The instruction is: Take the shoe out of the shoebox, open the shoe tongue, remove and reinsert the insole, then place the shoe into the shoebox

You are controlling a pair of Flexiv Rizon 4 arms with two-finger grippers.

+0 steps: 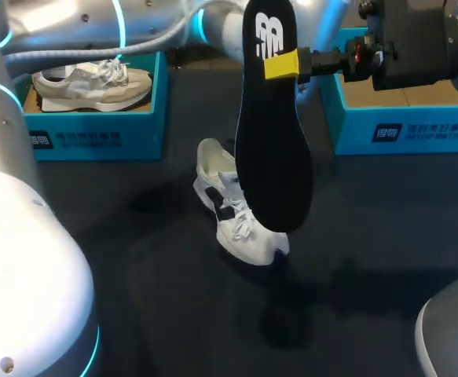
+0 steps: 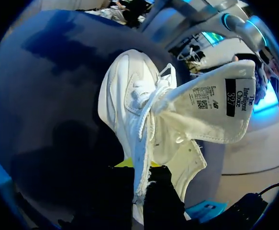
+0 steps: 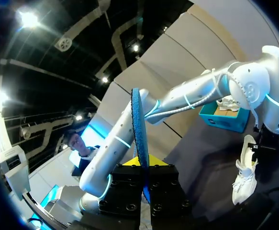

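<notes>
My right gripper (image 1: 282, 63) is shut on a black insole (image 1: 272, 149) and holds it upright, high over the table's middle. In the right wrist view the insole (image 3: 139, 124) stands edge-on between the right gripper's (image 3: 144, 165) yellow tips. Below it a white shoe (image 1: 240, 224) rests on the dark table. My left gripper (image 2: 141, 167) is shut on the edge of the shoe's (image 2: 129, 96) opening, and the tongue (image 2: 211, 108) is folded back with its label showing. In the head view the insole hides the left gripper. The right wrist view shows the shoe (image 3: 244, 172) under my left arm (image 3: 201, 91).
A teal shoebox (image 1: 95, 126) at the back left holds a grey and beige shoe (image 1: 95, 82). A second teal shoebox (image 1: 405, 122) stands at the back right with only its cardboard floor showing. Dark tabletop lies in front of the white shoe.
</notes>
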